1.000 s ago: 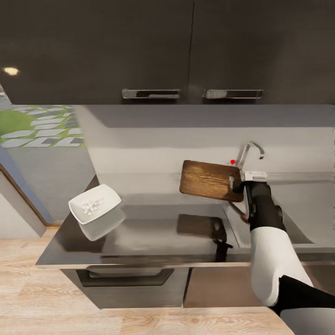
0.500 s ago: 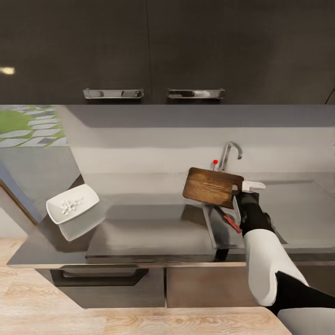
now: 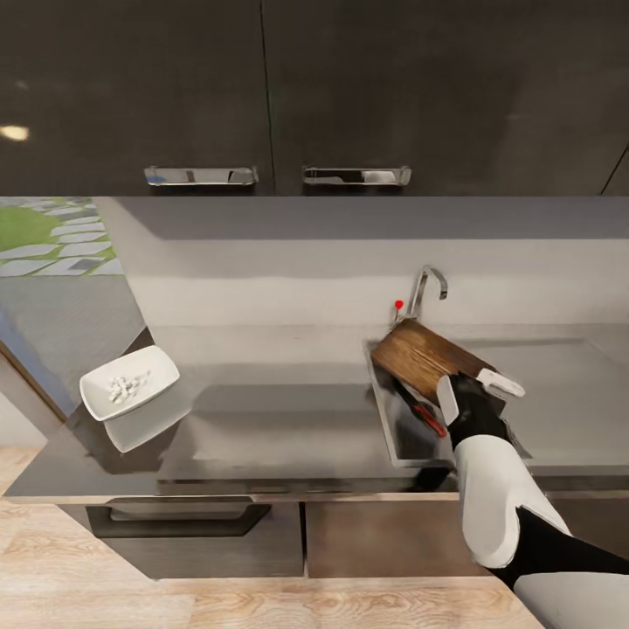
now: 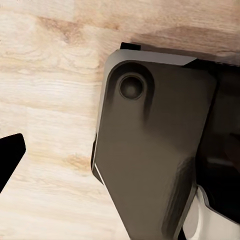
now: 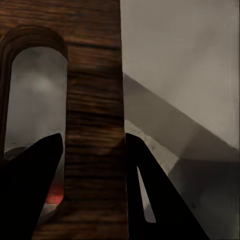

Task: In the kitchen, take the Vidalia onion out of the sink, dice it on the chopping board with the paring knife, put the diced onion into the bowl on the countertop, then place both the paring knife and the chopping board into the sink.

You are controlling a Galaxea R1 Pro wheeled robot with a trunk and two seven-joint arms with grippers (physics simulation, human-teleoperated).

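My right gripper is shut on the handle end of the chopping board, a dark brown wooden rectangle that slopes down over the sink below the chrome tap. In the right wrist view the board runs between the two dark fingers, beside its slot hole. The paring knife lies in the basin under the board, red-brown handle showing. At the counter's left end the white bowl holds small white onion pieces. One dark fingertip of my left gripper hangs over the wooden floor, nothing held.
Glossy black upper cabinets with chrome handles hang above the grey countertop. A flat draining area lies right of the basin. The tap's red knob sits behind the board. My own dark base shows beneath the left wrist.
The camera swung right, then steadied. My right gripper carried the chopping board right over the sink and tipped its far end down into the basin.
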